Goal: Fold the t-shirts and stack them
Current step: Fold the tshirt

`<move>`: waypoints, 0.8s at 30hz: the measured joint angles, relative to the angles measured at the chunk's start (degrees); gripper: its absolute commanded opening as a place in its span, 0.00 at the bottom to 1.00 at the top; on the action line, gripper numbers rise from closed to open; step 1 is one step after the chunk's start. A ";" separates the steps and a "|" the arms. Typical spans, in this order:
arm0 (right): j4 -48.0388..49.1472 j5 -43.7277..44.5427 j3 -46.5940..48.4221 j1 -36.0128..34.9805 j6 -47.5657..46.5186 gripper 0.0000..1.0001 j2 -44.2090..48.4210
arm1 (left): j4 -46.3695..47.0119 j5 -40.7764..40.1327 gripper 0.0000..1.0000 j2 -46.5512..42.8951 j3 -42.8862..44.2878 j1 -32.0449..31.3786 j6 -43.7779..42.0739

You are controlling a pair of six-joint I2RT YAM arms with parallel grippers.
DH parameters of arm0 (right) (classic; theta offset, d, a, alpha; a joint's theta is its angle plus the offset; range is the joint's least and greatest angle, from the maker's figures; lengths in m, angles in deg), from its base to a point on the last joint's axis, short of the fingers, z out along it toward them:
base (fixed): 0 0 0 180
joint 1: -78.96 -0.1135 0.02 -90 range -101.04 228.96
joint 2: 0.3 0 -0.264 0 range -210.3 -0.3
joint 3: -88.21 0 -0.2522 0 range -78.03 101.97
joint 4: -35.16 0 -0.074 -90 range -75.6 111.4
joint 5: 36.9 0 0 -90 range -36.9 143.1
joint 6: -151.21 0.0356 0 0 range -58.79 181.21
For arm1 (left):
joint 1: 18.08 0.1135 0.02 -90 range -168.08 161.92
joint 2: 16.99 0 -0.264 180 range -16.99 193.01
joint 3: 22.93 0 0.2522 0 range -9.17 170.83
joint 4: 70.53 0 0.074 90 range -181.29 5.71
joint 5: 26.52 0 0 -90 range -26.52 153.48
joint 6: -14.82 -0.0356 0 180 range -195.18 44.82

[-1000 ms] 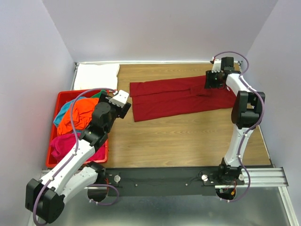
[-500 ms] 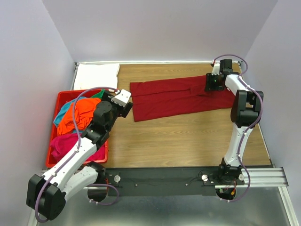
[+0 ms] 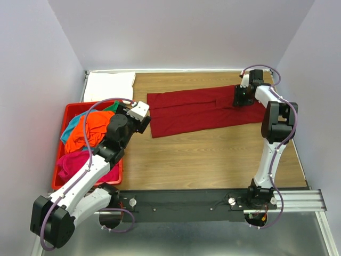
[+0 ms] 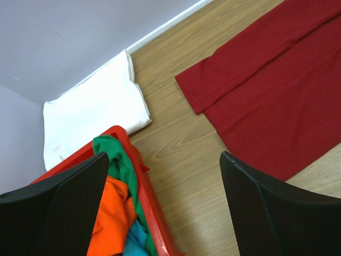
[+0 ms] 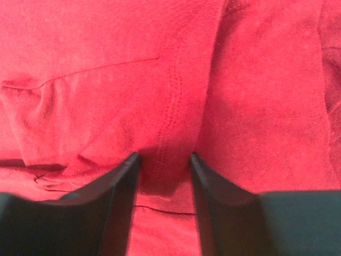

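Note:
A dark red t-shirt (image 3: 202,111) lies spread lengthwise across the far middle of the wooden table; it also shows in the left wrist view (image 4: 272,90). My right gripper (image 3: 241,97) presses down on its right end, jaws closing on a raised ridge of the red cloth (image 5: 165,156), which puckers around the fingers. A folded white t-shirt (image 3: 109,85) lies in the far left corner. Orange (image 3: 88,128), magenta (image 3: 72,160), teal (image 3: 66,136) and green (image 3: 111,106) shirts lie in a heap. My left gripper (image 3: 141,114) is open and empty, held over the table (image 4: 164,160) near the dark red shirt's left end.
The heap of shirts lies in a red plastic bin (image 3: 59,184) at the left edge; its right wall (image 4: 143,181) is just left of my left gripper. Purple walls close the table at the back and both sides. A black rail (image 3: 186,202) runs along the near edge.
My right gripper has moved slightly down and settled on the dark red shirt's right end. My left gripper has edged a little right and forward toward the shirt's left end.

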 measured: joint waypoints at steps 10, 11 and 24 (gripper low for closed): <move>-0.11 -2.03 0.17 0.44 0.79 0.11 -0.09 | 0.00 0.04 0.91 0.15 0.00 0.00 -0.02; -0.15 -2.36 0.28 0.44 0.87 0.08 -0.09 | 0.00 0.04 0.91 0.22 0.00 0.00 -0.02; -1.38 -14.40 15.47 -0.17 4.94 0.38 -6.12 | 0.07 0.42 0.91 1.25 0.00 0.00 -0.04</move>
